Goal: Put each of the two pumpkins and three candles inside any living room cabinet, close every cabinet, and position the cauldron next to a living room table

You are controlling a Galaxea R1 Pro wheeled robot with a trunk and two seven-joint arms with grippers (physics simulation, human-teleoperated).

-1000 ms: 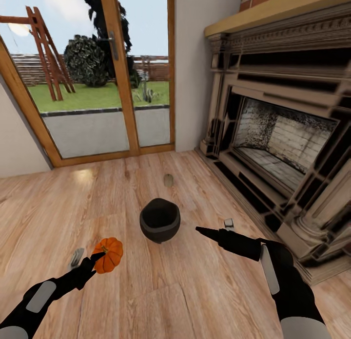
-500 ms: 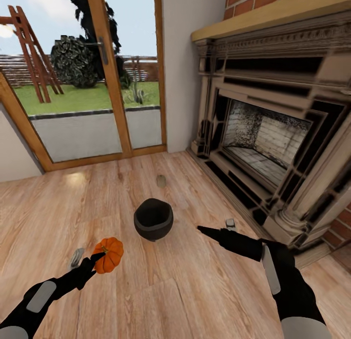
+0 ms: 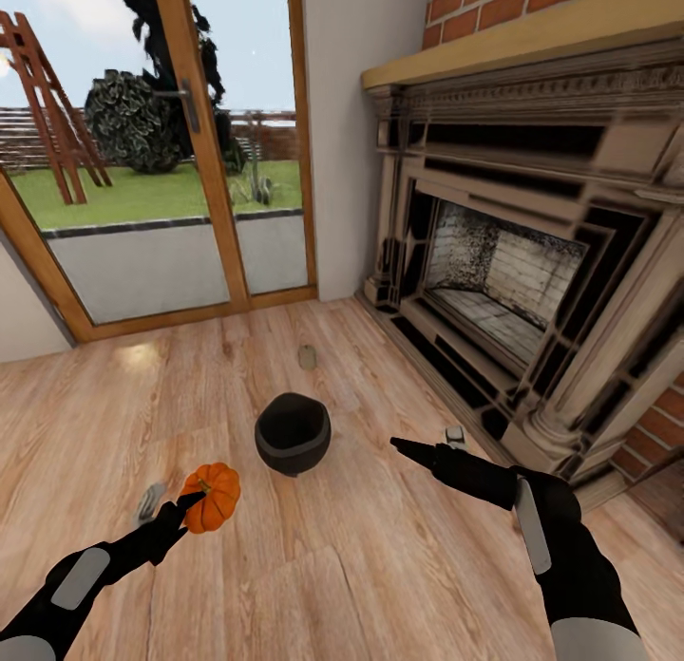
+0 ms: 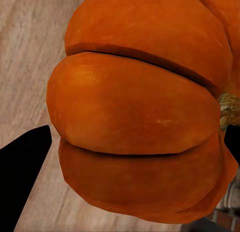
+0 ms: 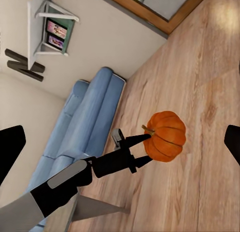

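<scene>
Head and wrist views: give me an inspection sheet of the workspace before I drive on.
Surface: wooden plank floor, nothing spilled.
Job's things: one orange pumpkin held off the floor by the left gripper; black cauldron upright on the floor ahead; one tan candle on the floor beyond it.
Clutter: none seen; the small grey piece on each arm is part of the wrist.
Grippers: left gripper clamped on the pumpkin; right gripper empty, fingers apart in the right wrist view.
Cables: nothing seen.
Surroundings: fireplace to the right, glass doors ahead, blue sofa in the right wrist view.
</scene>
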